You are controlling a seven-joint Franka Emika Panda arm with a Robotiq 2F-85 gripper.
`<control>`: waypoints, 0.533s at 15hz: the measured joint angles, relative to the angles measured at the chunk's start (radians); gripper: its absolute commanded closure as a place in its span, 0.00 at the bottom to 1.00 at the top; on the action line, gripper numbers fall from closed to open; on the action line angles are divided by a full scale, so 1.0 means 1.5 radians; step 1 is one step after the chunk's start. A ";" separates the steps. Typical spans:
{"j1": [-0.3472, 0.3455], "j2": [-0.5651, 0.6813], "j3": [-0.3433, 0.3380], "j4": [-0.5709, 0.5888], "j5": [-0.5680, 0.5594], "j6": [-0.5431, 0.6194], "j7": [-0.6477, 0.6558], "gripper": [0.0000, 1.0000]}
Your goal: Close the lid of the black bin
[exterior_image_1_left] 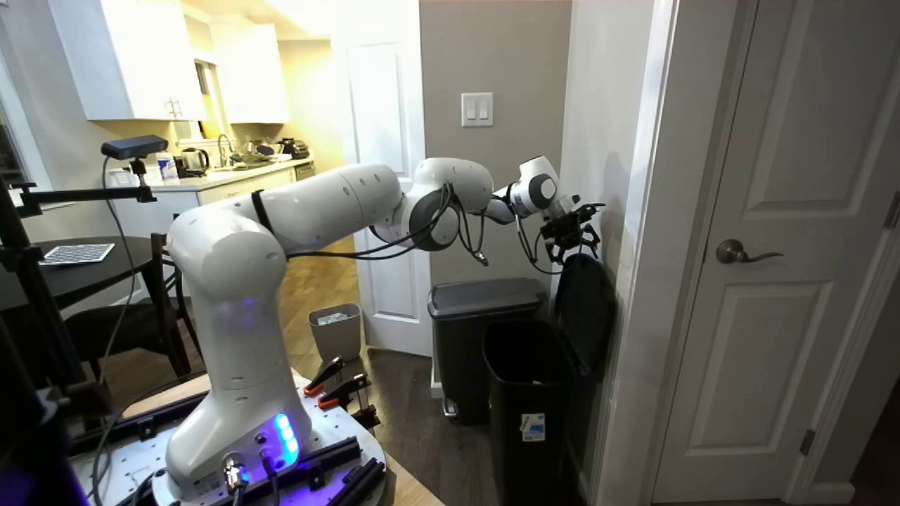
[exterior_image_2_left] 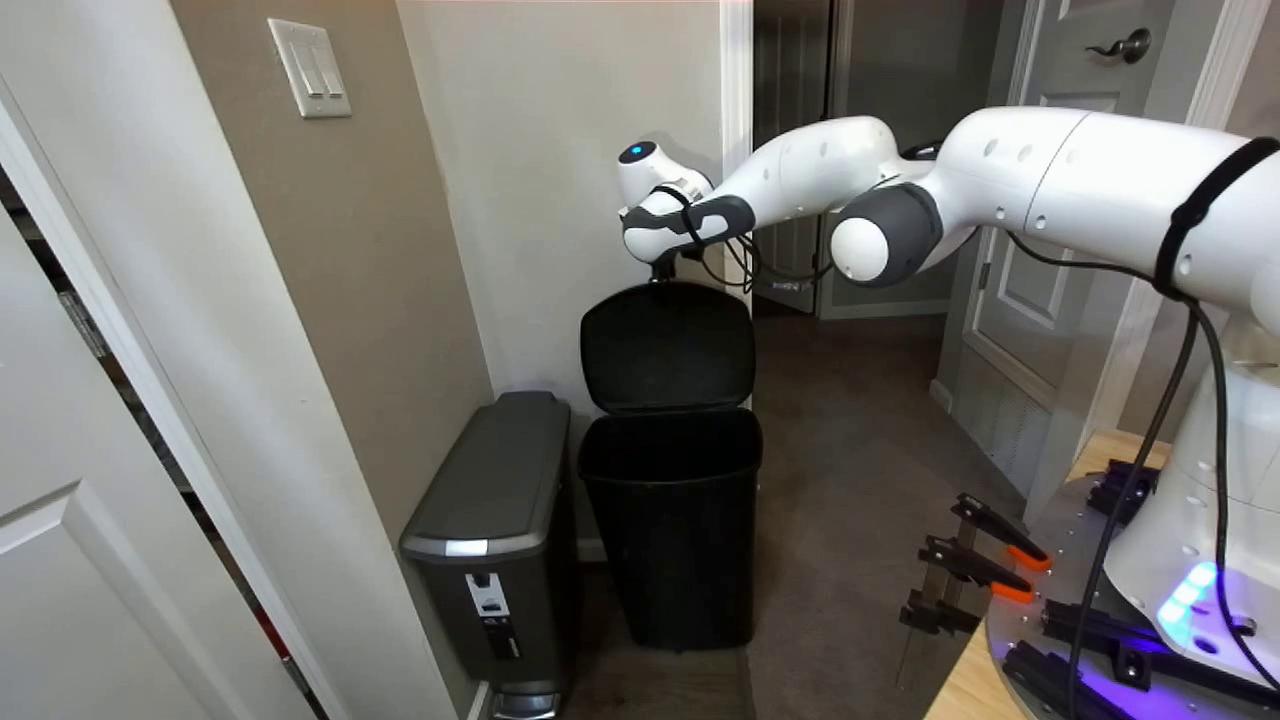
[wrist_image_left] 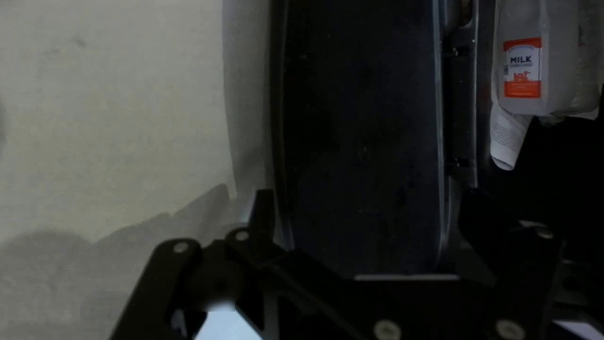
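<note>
The black bin (exterior_image_1_left: pixel 517 400) stands by the wall, and it also shows in an exterior view (exterior_image_2_left: pixel 670 560). Its black lid (exterior_image_1_left: pixel 585 309) stands upright, hinged open, close to the wall; it shows also in an exterior view (exterior_image_2_left: pixel 668 350) and in the wrist view (wrist_image_left: pixel 358 123). My gripper (exterior_image_1_left: pixel 576 253) is at the lid's raised upper edge. In the wrist view my gripper (wrist_image_left: pixel 370 208) is open, one finger on the wall side of the lid and one on the bin side. Contact with the lid cannot be told. My fingers are mostly hidden in an exterior view (exterior_image_2_left: pixel 662 268).
The shorter grey bin (exterior_image_1_left: pixel 485 299) with a flat top stands beside the black bin, also in an exterior view (exterior_image_2_left: pixel 490 480). The wall (exterior_image_2_left: pixel 570 150) is close behind the lid. A milk jug (wrist_image_left: pixel 557 71) lies inside the black bin. A door frame (exterior_image_1_left: pixel 636 281) stands near it.
</note>
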 measured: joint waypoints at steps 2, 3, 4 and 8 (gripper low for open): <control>-0.005 0.001 0.010 -0.003 0.003 0.000 -0.008 0.00; -0.007 0.002 0.010 -0.003 0.003 0.001 -0.008 0.00; -0.010 0.002 0.010 -0.003 0.003 0.002 -0.008 0.00; -0.024 0.008 0.007 0.000 0.006 -0.004 -0.008 0.00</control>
